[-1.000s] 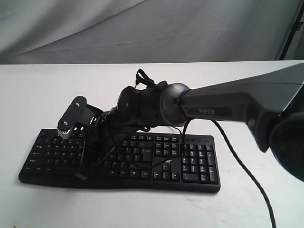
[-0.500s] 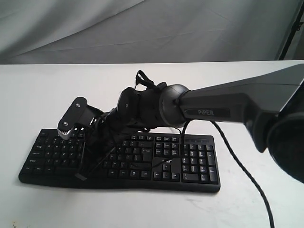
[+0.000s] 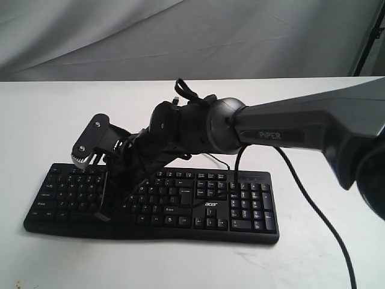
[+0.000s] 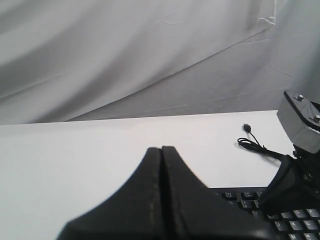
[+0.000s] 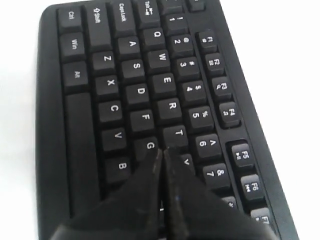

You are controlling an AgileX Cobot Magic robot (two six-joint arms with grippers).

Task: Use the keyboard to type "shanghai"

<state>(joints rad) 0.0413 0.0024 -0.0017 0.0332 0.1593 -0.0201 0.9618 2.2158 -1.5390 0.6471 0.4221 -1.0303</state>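
Note:
The black keyboard [image 3: 240, 206] lies on the white table, acer logo near its number pad. My right arm reaches across it to its left half. The right gripper [image 3: 103, 215] points down over the letter keys, fingers shut with nothing between them. In the right wrist view the keyboard [image 5: 140, 92] fills the frame and the right gripper [image 5: 161, 151] has its tips between G and T, hiding the keys under them; contact cannot be told. The left gripper [image 4: 161, 148] is shut and empty, held off the keyboard [image 4: 245, 196] over bare table. It is out of the exterior view.
The keyboard's thin USB cable [image 4: 257, 146] lies loose on the table behind it. A thicker black cable [image 3: 313, 218] runs from the right arm across the table at the right. A grey cloth backdrop [image 3: 180, 36] hangs behind the white table [image 3: 48, 120].
The right arm's wrist and gripper have risen a little above the keys over the last second. The keyboard has stayed in place.

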